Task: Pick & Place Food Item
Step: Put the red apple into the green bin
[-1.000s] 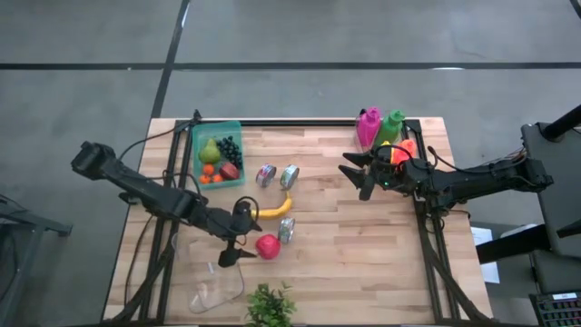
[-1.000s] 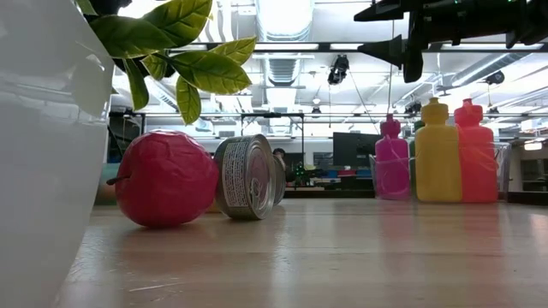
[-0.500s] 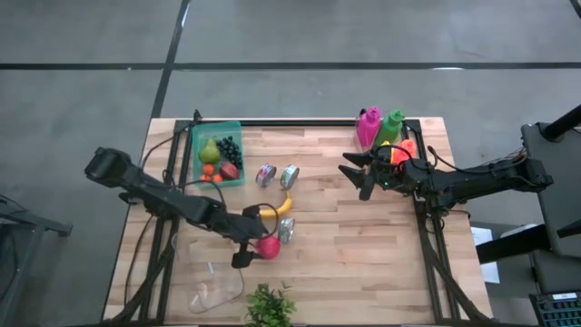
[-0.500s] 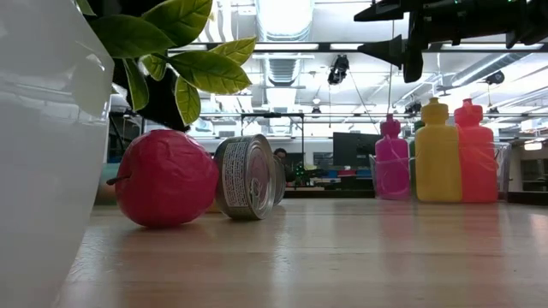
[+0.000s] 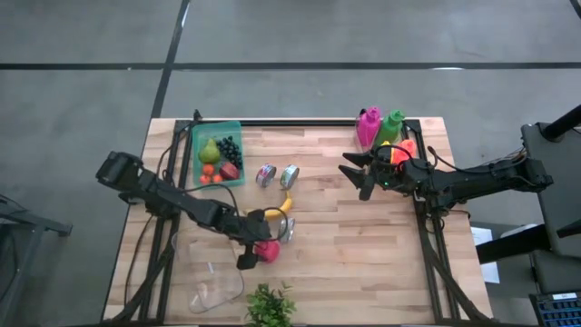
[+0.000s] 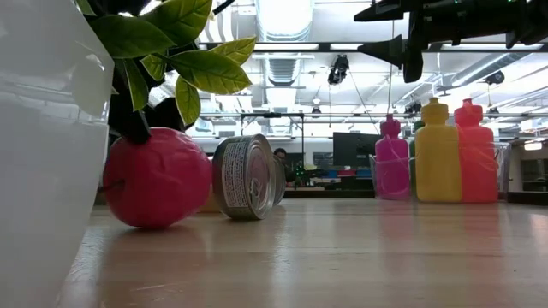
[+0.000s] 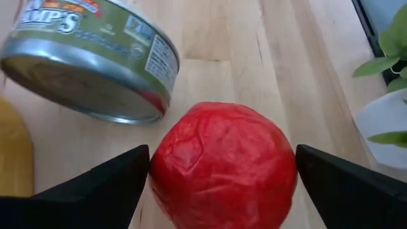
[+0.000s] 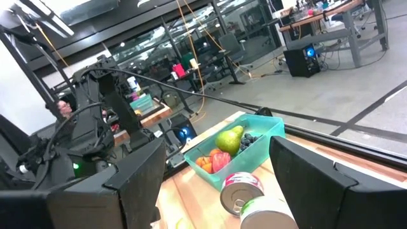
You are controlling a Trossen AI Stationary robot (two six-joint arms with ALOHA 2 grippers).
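While spread, left end effector [image 7: 219, 172] straddles apple [image 7: 222, 165] (one finger touching).

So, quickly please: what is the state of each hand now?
Left hand: open, fingers on both sides of the red apple, not yet closed on it.
Right hand: open, holding nothing, raised near the bottles.
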